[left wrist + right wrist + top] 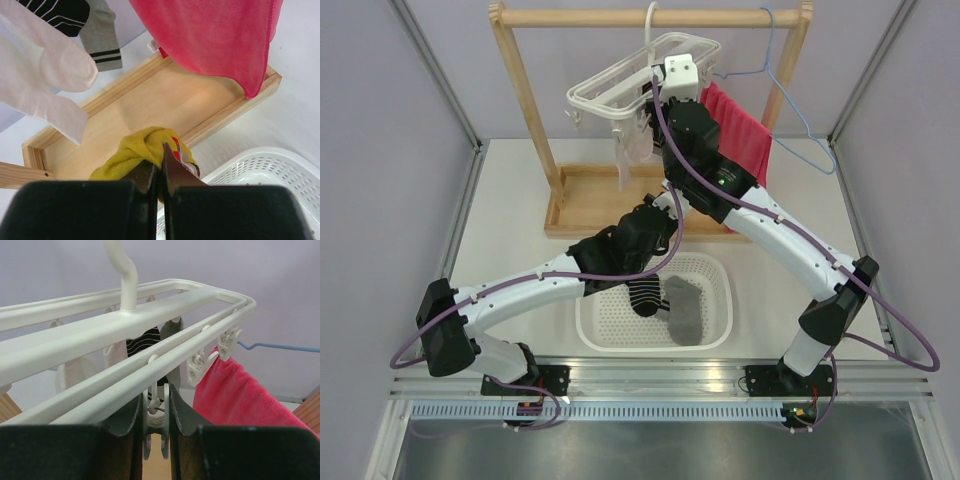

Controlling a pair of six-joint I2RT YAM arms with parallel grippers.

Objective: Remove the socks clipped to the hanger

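The white hanger [620,80] hangs from the wooden rail; its frame fills the right wrist view [100,335]. My right gripper [156,407] is up at the hanger [652,100], slightly open around one dangling clip [156,416]. Behind it hang a black-and-white striped sock [142,342], a grey sock [172,330] and white socks [75,371]. My left gripper [161,156] is shut on a mustard yellow sock [132,150] above the wooden base. It is partly hidden under the right arm in the top view [655,222]. White socks [45,75] hang at upper left.
A white basket [720,300] near the front holds a striped sock [642,295] and a grey sock [685,308]. The red towel [740,130] and blue wire hanger [790,100] hang at right. The wooden rack base [590,195] lies below the hanger.
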